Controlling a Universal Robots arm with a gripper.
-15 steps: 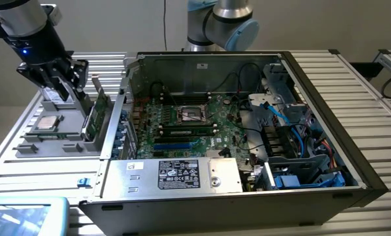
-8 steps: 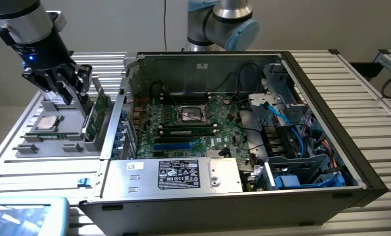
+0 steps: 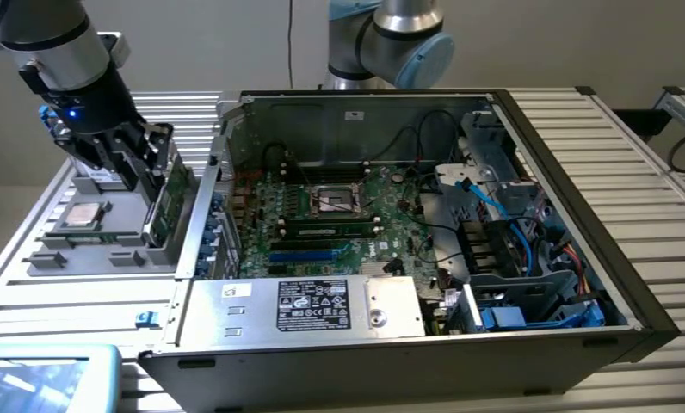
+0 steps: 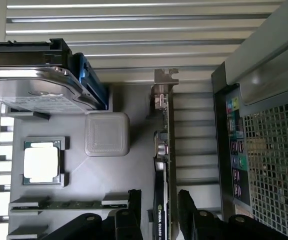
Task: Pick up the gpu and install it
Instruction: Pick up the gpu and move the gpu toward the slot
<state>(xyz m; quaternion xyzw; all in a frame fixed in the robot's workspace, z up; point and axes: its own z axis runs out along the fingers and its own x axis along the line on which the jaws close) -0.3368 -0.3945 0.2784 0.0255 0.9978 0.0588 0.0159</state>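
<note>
Tool (image 4: 159,195) part open, straddling the gpu (image 4: 165,145); nothing gripped.
The gpu stands on edge in a slot along the grey tray's (image 3: 90,258) edge nearest the open computer case (image 3: 572,146). Judged purpose: both flat faces are offered, one finger to each side, neither visibly pressing. Thin green board, black cooler on one face, silver bracket at one end.

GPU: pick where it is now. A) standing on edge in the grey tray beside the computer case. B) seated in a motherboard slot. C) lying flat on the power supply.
A: the gpu stands on edge in the grey tray, outside the computer case, between the fingers of the open gripper.
</note>
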